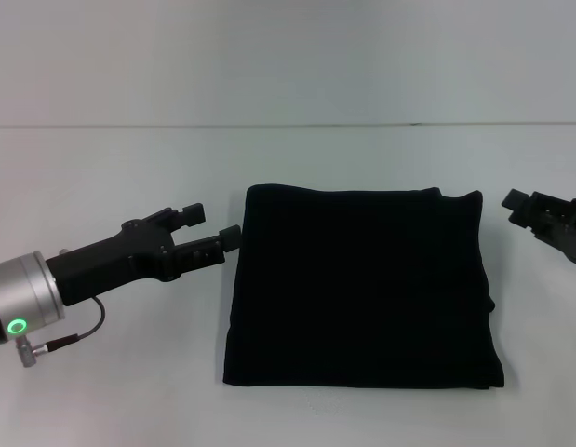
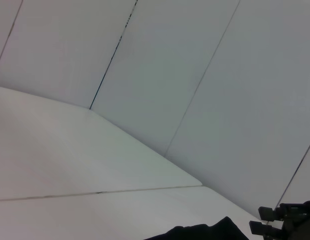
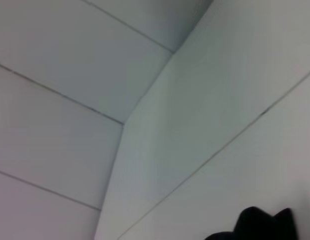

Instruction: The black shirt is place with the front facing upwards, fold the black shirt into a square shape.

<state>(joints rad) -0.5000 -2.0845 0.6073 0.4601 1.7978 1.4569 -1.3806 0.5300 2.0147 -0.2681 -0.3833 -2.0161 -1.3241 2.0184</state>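
Folded black shirt (image 1: pixel 360 287) on white table (image 1: pixel 101 391), between wide-jawed left gripper (image 1: pixel 213 226) and right gripper (image 1: pixel 514 207), jaws unclear.

A white tabletop (image 1: pixel 111 391) fills the lower part of the head view, a thin seam joining it to more white tabletop beyond. The wall in the wrist views shows thin panel seams. Light is soft, even.

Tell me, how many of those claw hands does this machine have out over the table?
2. The left gripper sits open beside the folded black shirt, near its left edge. The right gripper is off past the shirt's right side, partly out of view.
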